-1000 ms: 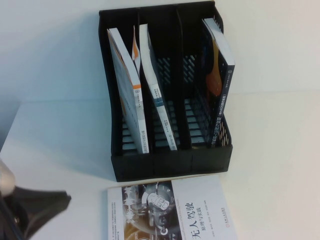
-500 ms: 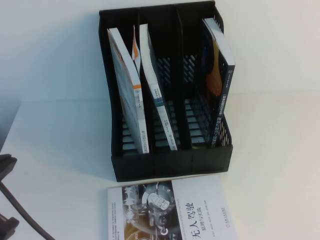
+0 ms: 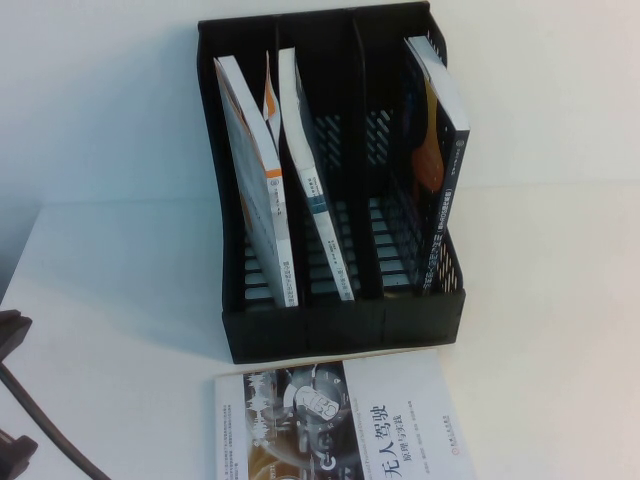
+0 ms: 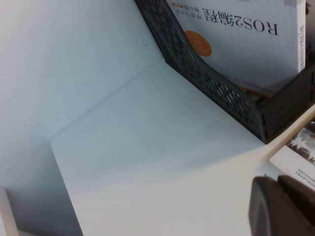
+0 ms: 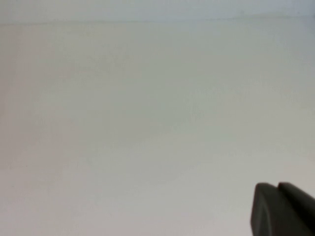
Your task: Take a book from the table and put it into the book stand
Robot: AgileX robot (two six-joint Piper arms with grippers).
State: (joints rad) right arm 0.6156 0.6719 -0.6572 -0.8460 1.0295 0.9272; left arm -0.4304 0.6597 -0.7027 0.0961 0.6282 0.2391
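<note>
A white-covered book [image 3: 340, 420] with a grey picture lies flat on the table just in front of the black three-slot book stand [image 3: 340, 335]. Each slot holds one upright book: left [image 3: 255, 190], middle [image 3: 315, 190], right [image 3: 440, 160]. My left gripper [image 4: 278, 196] is shut and empty, low over the table left of the stand, near the flat book's corner [image 4: 300, 152]. Only a bit of the left arm [image 3: 12, 330] shows at the high view's left edge. My right gripper [image 5: 278, 196] is shut and empty over bare white table, out of the high view.
The left wrist view shows the stand's perforated side wall [image 4: 216, 88] and a white book with an orange dot [image 4: 236, 34] inside it. A white wall stands behind the table. The table's left edge runs near the left arm.
The left arm drew back toward the left edge of the high view during the first half second. Since then it has hardly moved. The books and stand have not moved.
</note>
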